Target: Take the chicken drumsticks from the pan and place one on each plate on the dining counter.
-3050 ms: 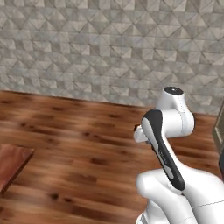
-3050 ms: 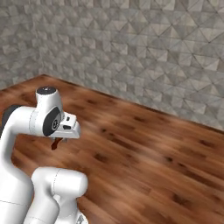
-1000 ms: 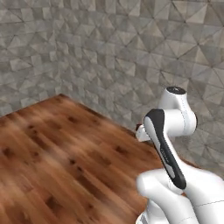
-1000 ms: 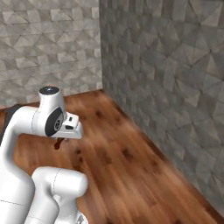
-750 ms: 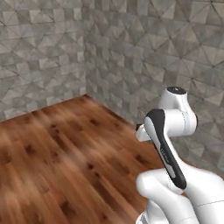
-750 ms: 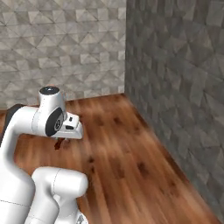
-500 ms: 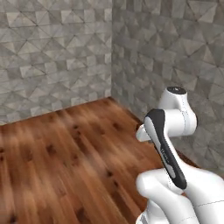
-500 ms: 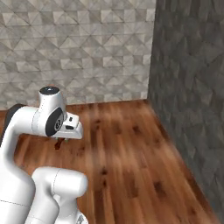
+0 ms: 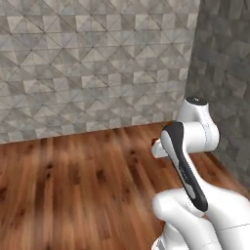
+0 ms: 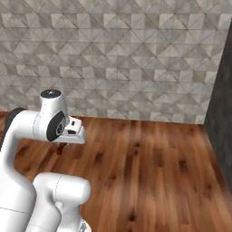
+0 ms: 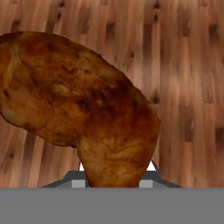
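A chicken drumstick (image 11: pixel 83 105), orange-brown with dark browned patches, looms large in the hand view with its narrow end down between the finger tips. My gripper (image 11: pixel 114 177) is shut on it. From the right base view the gripper (image 10: pixel 61 147) hangs under the folded white arm, with a dark bit of the drumstick (image 10: pixel 59 149) showing below the hand. The hand (image 9: pixel 157 146) peeks out behind the arm in the left base view. The pan, the plates and the dining counter are out of view.
Reddish-brown wood planks (image 9: pixel 73 185) stretch ahead of the base. A pale grey tiled wall (image 10: pixel 118 59) stands across the back, meeting a darker tiled wall (image 9: pixel 224 83) at a corner on the right.
The whole picture has swung: the base has turned, so the wall corner slid to the right in both base views. The arm keeps its pose with the drumstick still gripped.
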